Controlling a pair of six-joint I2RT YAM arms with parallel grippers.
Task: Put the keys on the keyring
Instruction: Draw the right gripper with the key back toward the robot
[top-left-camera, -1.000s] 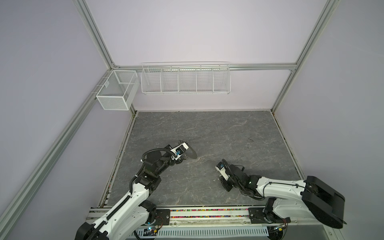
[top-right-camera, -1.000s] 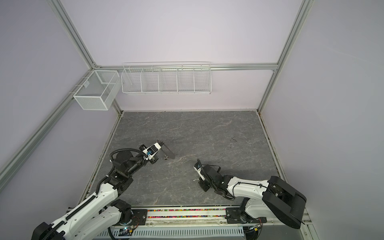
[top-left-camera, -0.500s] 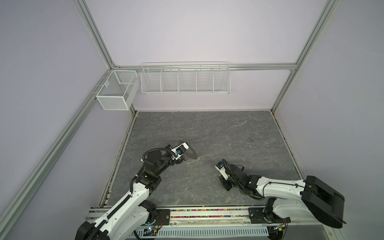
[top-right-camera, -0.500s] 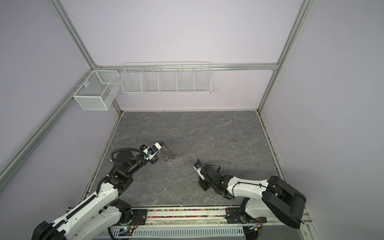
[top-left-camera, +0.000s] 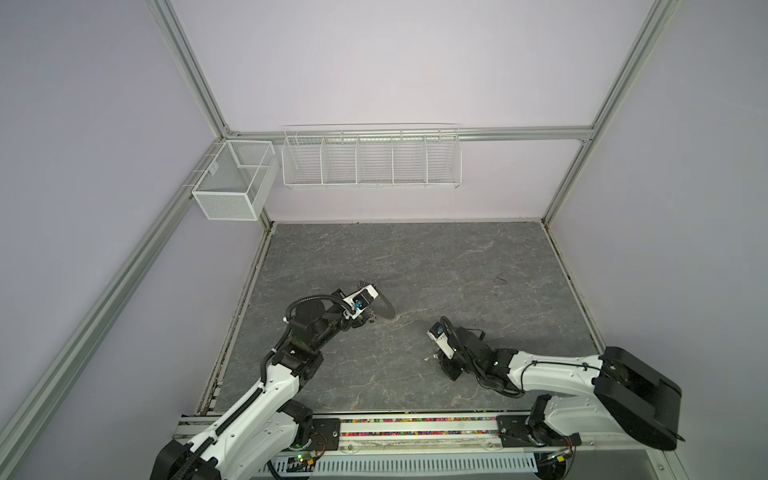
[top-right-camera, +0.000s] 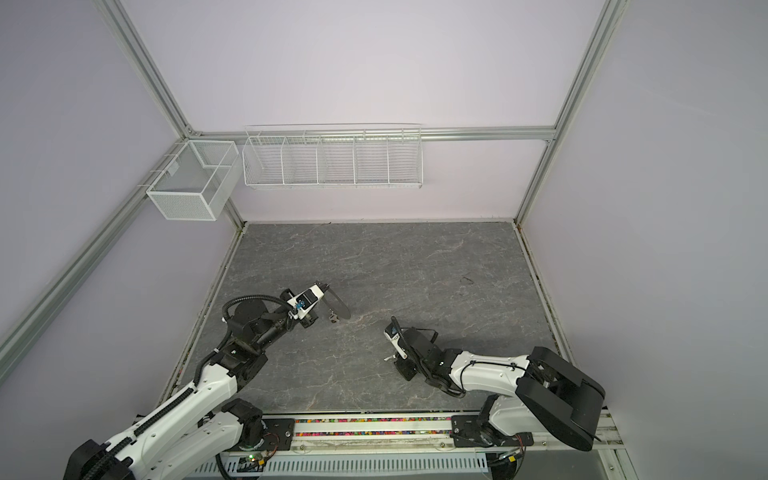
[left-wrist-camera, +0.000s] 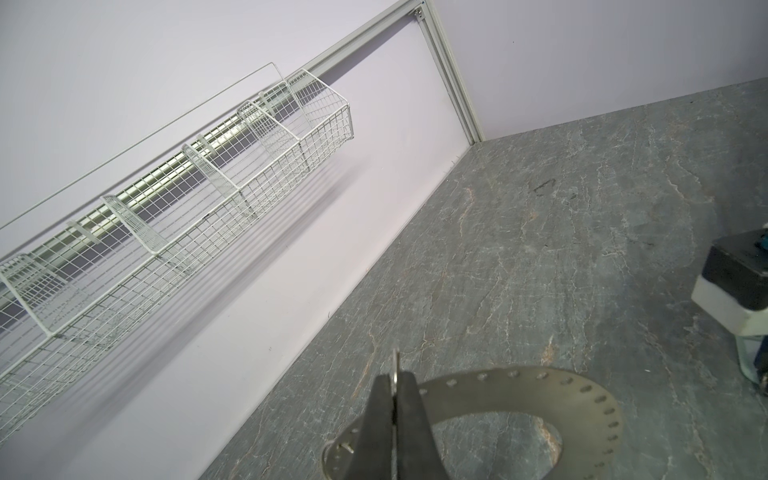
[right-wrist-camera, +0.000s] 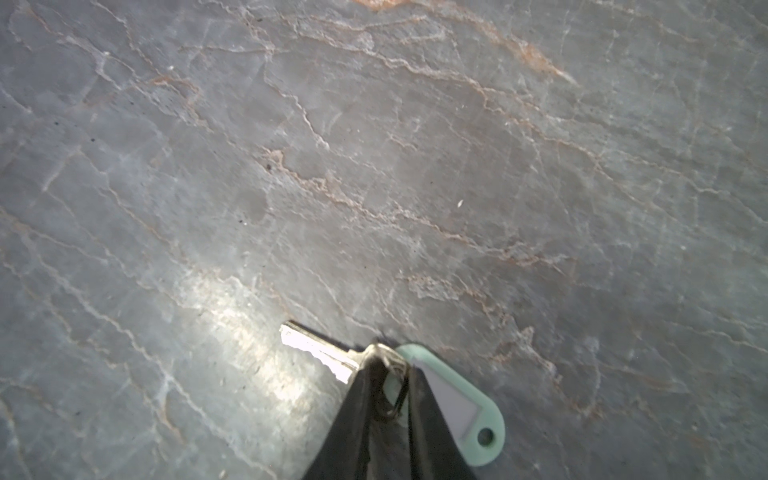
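Right wrist view: our right fingers (right-wrist-camera: 361, 399) are part open around the small wire loop that joins the key (right-wrist-camera: 316, 348) to its pale tag (right-wrist-camera: 461, 409), low over the worktop (right-wrist-camera: 374, 166). In the left wrist view our left fingers (left-wrist-camera: 380, 424) are clamped on the rim of the keyring (left-wrist-camera: 540, 386), which they hold tilted. To do this step well, we judge, we should hold the loop squarely, carry it across, and meet the rim edge-on against a steady ring. In a top view a small piece (top-right-camera: 332, 318) hangs at the keyring's lower edge; we cannot tell what it is. We see nothing between the arms. The wire rack (top-left-camera: 371, 156) and mesh box (top-left-camera: 232, 183) hang on the walls, well apart
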